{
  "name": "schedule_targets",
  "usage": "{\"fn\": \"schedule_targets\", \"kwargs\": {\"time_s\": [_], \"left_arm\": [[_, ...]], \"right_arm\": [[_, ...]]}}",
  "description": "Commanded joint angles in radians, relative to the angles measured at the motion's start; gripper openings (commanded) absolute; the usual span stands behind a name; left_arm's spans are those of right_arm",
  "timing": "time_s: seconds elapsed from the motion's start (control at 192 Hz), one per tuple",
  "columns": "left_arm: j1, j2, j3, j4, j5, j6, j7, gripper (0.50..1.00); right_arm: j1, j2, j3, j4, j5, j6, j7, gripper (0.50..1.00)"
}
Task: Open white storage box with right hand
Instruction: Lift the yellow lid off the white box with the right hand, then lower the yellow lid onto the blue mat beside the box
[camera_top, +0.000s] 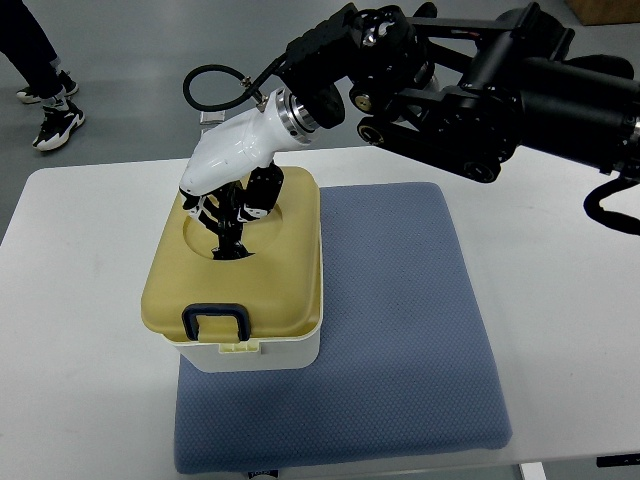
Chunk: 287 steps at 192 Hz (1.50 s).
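Box (240, 290) was set on mat's (400, 330) left part, latch (214, 321) nearest, lid (235, 270) seen shut. Right hand (228, 205) was lowered into lid's recess, fingers (232, 240) curled downward; a grip could not be confirmed. Opening judged not yet done.

A blue-grey padded mat (400, 330) lies on the white table (560, 300), and beyond the table's far-left corner stand a person's sneakered feet (50, 115).

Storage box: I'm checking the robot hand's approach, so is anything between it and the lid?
Nothing visible. The right robot hand is already over the storage box, fingers down in the lid's round recess.
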Motion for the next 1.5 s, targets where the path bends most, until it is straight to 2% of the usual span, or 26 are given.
{"fn": "schedule_targets", "kwargs": {"time_s": [0.0,0.209,0.485,0.856,1.08,1.273,1.493], "left_arm": [[0.0,0.0,0.0,0.0,0.0,0.0,0.0,1.0],[0.0,0.0,0.0,0.0,0.0,0.0,0.0,1.0],[0.0,0.0,0.0,0.0,0.0,0.0,0.0,1.0],[0.0,0.0,0.0,0.0,0.0,0.0,0.0,1.0],[0.0,0.0,0.0,0.0,0.0,0.0,0.0,1.0],[0.0,0.0,0.0,0.0,0.0,0.0,0.0,1.0],[0.0,0.0,0.0,0.0,0.0,0.0,0.0,1.0]], "right_arm": [[0.022,-0.012,0.006,0.004,0.003,0.009,0.002,0.5],[0.047,-0.041,0.098,0.009,0.012,0.046,0.032,0.5],[0.096,-0.155,0.146,0.022,0.018,0.05,0.046,0.5],[0.099,-0.388,0.154,0.062,0.021,0.043,0.046,0.5],[0.024,-0.507,0.144,0.065,0.02,0.03,0.046,0.5],[-0.077,-0.541,0.088,0.059,0.009,-0.069,0.046,0.5],[-0.113,-0.541,-0.089,0.027,0.004,-0.289,0.046,0.5]]}}
